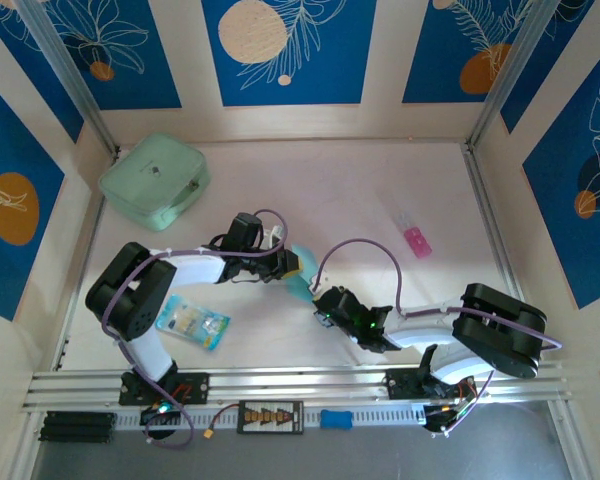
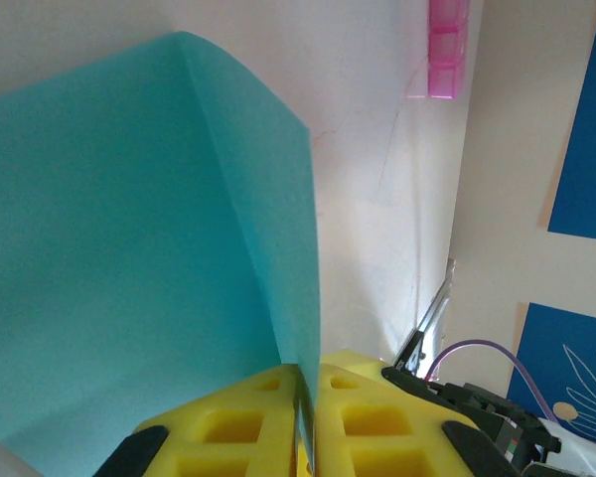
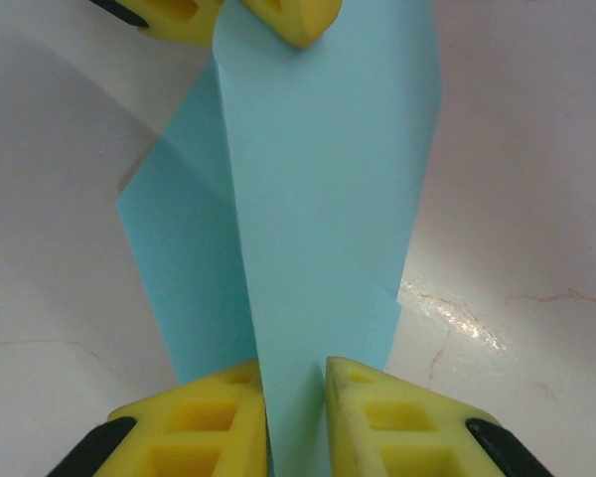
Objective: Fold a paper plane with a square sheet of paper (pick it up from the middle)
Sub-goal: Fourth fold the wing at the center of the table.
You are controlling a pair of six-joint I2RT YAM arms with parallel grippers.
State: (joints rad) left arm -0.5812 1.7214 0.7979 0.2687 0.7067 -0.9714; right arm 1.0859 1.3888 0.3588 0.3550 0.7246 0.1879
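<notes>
Now | left tool point(image 2: 308, 393) clamped on sheet point(image 2: 129, 248) | right tool point(image 3: 296, 383) straddling sheet, grip unclear

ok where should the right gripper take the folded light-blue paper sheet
Probably its free end, opposite the left gripper that clamps the other end: the folded light-blue paper sheet runs as a narrow strip between the fingers of the right gripper, so pinch across its flat faces.

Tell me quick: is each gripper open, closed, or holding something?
Left gripper: closed, pinching the light-blue paper.
Right gripper: the paper runs between its fingers, but whether it is clamped cannot be told.
</notes>
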